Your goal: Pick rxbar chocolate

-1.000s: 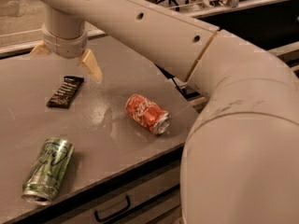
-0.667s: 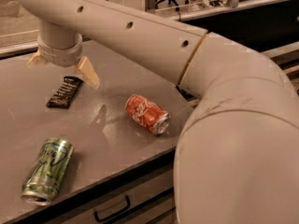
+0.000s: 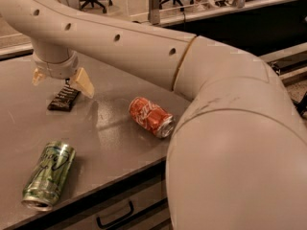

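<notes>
The rxbar chocolate point(image 3: 63, 99) is a flat dark bar with white lettering, lying on the grey table point(image 3: 110, 138) at the left. My gripper point(image 3: 60, 82) hangs right above the bar's far end, open, with one pale finger point(image 3: 83, 83) to the right of the bar and the other point(image 3: 36, 76) to its left. The bar's far end is partly hidden by the gripper. The fingers are not closed on it.
A red soda can point(image 3: 151, 116) lies on its side at the table's middle. A green can point(image 3: 48, 174) lies on its side near the front edge. My large arm covers the right side of the view. Drawers sit below the table front.
The gripper has moved down, from higher above the bar's far end to straddling it. The bar and both cans have not moved.
</notes>
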Action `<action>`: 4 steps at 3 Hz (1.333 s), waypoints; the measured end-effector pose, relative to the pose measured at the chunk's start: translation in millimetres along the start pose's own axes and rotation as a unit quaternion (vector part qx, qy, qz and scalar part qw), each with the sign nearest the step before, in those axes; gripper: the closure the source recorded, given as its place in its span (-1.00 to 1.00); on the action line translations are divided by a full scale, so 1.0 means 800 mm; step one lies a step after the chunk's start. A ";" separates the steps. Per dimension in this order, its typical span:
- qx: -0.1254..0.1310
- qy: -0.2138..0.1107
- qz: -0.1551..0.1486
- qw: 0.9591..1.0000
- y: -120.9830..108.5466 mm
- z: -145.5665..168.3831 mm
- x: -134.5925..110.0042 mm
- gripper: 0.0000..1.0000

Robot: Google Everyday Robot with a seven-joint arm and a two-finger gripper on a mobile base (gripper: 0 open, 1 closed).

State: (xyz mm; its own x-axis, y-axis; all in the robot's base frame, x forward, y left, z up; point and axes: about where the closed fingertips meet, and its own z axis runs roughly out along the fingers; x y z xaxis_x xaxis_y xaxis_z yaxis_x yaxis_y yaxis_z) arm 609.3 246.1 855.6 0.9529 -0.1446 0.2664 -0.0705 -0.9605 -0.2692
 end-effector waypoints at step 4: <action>-0.049 0.010 -0.015 0.999 0.001 0.021 -0.008 0.80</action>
State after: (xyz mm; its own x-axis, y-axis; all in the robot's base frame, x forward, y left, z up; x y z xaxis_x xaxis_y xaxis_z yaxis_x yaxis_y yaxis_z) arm 608.0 250.2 838.4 0.9491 -0.1196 0.2914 -0.0717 -0.9829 -0.1698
